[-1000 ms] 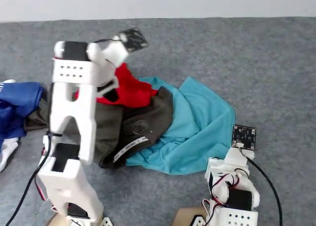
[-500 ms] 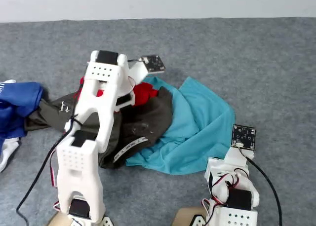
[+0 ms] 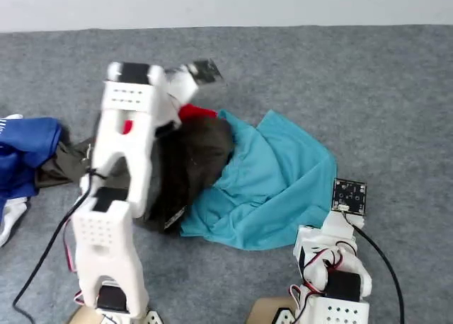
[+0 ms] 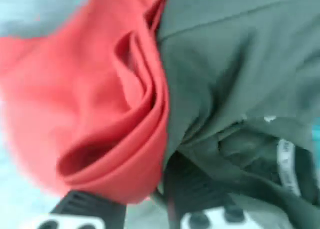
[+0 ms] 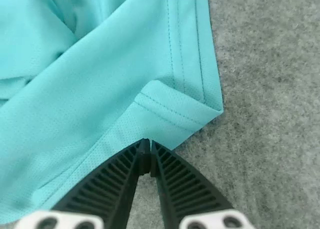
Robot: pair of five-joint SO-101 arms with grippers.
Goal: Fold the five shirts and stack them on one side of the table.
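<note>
Sorting comes first: left gripper (image 4: 127, 196), upper centre, seems clamped on dark shirt, with red shirt (image 4: 75, 104) caught along with it; right gripper (image 5: 150, 156), lower right, rests closed and empty at hem of teal shirt (image 5: 100, 74).

Red shirt (image 3: 197, 112) mostly under the left arm (image 3: 131, 147); blue shirt (image 3: 28, 143) partly off the picture's edge.

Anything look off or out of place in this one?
Nothing damaged, but no shirt is folded: the red shirt, dark shirt and teal shirt lie crumpled in one overlapping heap, and the blue shirt is bunched beside them.
</note>
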